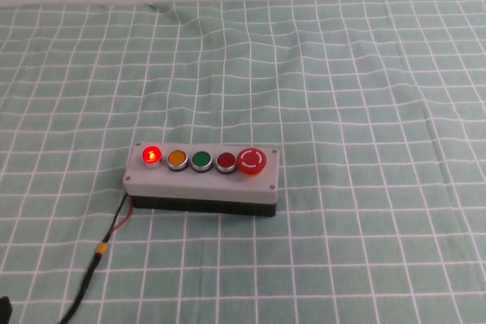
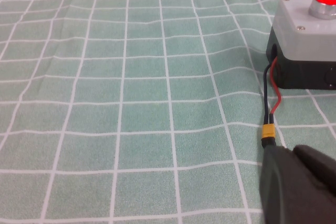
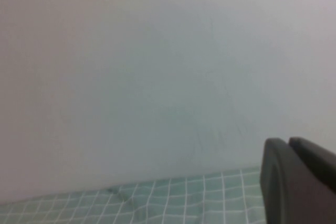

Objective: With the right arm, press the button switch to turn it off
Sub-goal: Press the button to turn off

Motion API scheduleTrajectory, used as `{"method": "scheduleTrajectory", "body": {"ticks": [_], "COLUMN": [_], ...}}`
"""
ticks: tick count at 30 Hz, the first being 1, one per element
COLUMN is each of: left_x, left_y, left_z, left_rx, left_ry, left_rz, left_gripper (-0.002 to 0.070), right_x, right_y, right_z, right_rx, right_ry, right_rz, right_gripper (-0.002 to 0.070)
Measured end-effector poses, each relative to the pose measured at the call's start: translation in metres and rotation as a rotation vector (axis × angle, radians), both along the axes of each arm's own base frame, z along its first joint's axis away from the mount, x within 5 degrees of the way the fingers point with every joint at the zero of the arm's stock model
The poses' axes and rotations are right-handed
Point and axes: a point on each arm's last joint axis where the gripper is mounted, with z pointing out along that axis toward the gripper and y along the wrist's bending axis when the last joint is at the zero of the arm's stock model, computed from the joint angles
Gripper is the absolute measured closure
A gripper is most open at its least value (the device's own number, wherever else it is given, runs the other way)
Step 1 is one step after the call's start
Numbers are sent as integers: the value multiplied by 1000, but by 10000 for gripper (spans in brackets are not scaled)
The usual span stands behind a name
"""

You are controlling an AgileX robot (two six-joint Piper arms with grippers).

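High view: button switch point(image 1: 202, 181) sits near desk point(image 1: 364, 96) centre, a bit toward the near edge, long axis running left-right, buttons facing up. Leftmost red button point(image 1: 152, 155) is lit. Red/black wire point(image 1: 102, 252) trails to the near-left corner. Left gripper point(image 2: 299, 187) is near the wire plug, right gripper point(image 3: 299, 182) faces the wall point(image 3: 157, 77); fingers pressed together on both.
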Motion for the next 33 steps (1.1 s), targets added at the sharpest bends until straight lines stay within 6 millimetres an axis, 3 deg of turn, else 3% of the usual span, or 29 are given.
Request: {"method": "scheduleTrajectory", "body": {"ticks": [4, 8, 18, 23, 33], "left_x": [0, 0, 0, 0, 0], "left_y": [0, 0, 0, 0, 0], "left_z": [0, 0, 0, 0, 0], "left_rx": [0, 0, 0, 0, 0], "left_ry": [0, 0, 0, 0, 0], "left_rz": [0, 0, 0, 0, 0], "left_gripper": [678, 678, 678, 678, 678], "right_x": [22, 45, 105, 129, 169], "right_y": [4, 11, 54, 99, 231], "right_z": [-8, -19, -33, -39, -71], "right_rx": [33, -42, -224, -271, -464], "right_ry": [73, 149, 269, 284, 322], "right_rz": [21, 72, 413, 556, 797], "right_gripper": [692, 692, 692, 692, 692]}}
